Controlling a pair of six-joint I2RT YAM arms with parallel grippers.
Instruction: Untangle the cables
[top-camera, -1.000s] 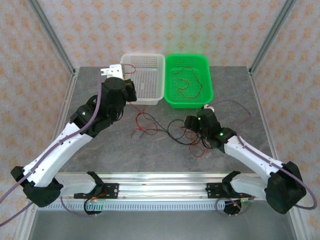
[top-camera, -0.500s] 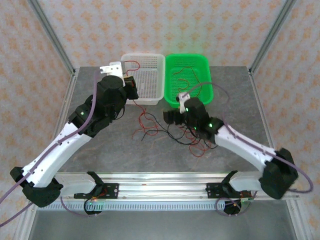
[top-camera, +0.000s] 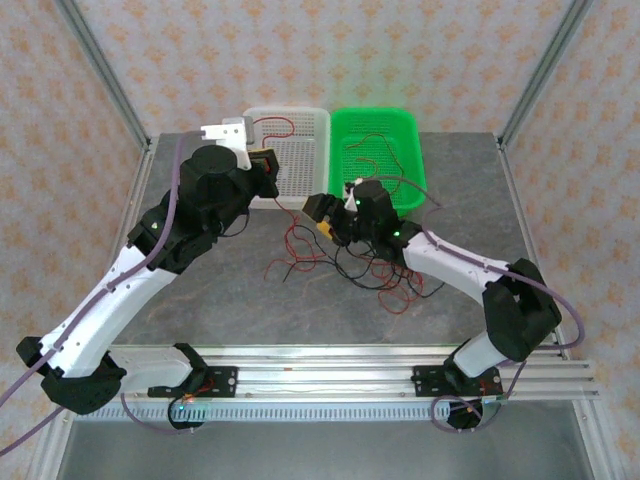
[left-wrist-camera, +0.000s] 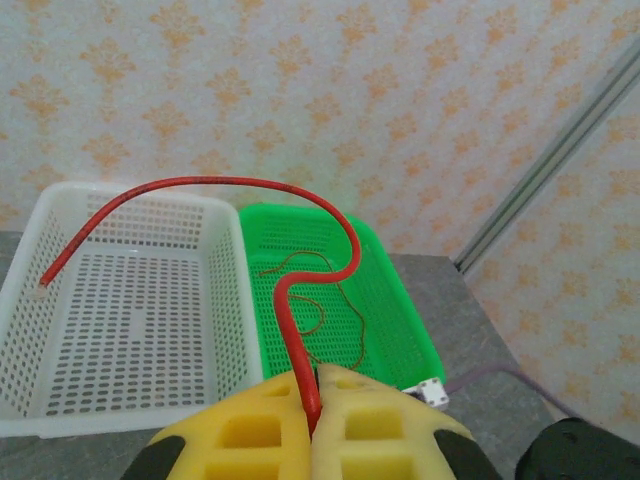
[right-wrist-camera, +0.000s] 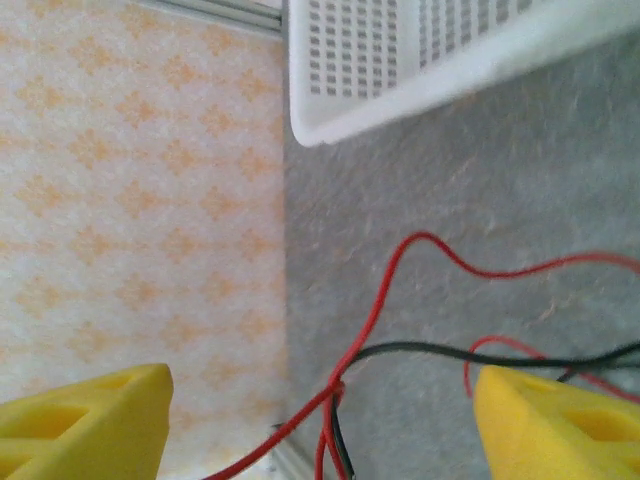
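Note:
A tangle of thin red and black cables (top-camera: 345, 262) lies on the grey table between the arms. My left gripper (top-camera: 264, 166) is shut on one red cable (left-wrist-camera: 200, 182) that arcs up out of the yellow pads (left-wrist-camera: 250, 430), its free end over the white basket (left-wrist-camera: 120, 310). From that gripper the red cable (top-camera: 290, 228) runs down toward the tangle. My right gripper (top-camera: 325, 216) hovers over the tangle's left side, open; red and black strands (right-wrist-camera: 345, 385) cross in the gap between its yellow pads (right-wrist-camera: 90, 420), touching neither pad.
The white basket (top-camera: 300, 111) and a green basket (top-camera: 420, 160) stand side by side at the back. A red cable (top-camera: 372, 165) lies coiled in the green one. A small white block (left-wrist-camera: 432, 392) on my right arm sits near the green basket's corner. Metal frame posts rise at the table corners.
My right arm swung left and back across the tangle, its gripper now beside the white basket's front corner. My left gripper lifted its red cable farther back, over the white basket.

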